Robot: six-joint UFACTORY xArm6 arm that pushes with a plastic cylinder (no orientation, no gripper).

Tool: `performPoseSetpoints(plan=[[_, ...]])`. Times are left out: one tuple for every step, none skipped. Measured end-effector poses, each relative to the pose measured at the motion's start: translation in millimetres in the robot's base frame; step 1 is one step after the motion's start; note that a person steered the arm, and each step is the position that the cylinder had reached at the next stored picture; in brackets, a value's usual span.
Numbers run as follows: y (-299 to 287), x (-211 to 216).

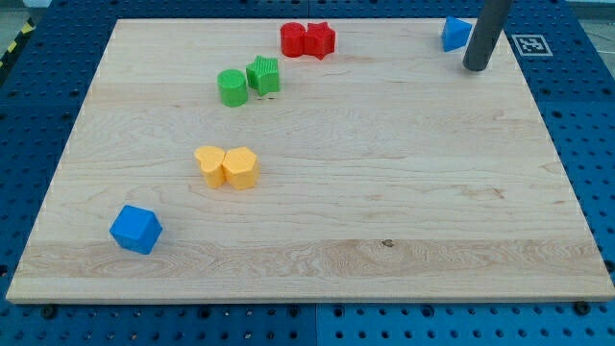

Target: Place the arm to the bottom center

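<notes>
My tip (475,67) rests on the wooden board (384,192) at the view's top right. A blue block (455,34) lies just to its upper left, close to the rod. A red round block (293,39) and a red star block (319,39) touch at the top centre. A green cylinder (232,87) and a green star block (263,75) sit side by side left of centre. Two yellow blocks, a heart shape (209,165) and a hexagon (240,167), touch at the middle left. A blue cube (135,229) lies at the bottom left.
The board sits on a blue pegboard table (586,115). A white marker tag (529,44) lies off the board at the top right.
</notes>
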State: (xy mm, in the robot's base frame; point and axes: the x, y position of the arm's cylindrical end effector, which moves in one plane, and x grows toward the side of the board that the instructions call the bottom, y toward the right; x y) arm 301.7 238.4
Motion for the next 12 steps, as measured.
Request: performPoseSetpoints(plan=[[17.5,15.4],[24.3,38.2],[26.4,69.5],[26.4,78.1],[26.4,84.4],[26.4,118.0],[26.4,139.0],[26.4,171.3],[26.4,203.5],[10.1,235.9],[-12.1,239.9],[-32.6,239.9]])
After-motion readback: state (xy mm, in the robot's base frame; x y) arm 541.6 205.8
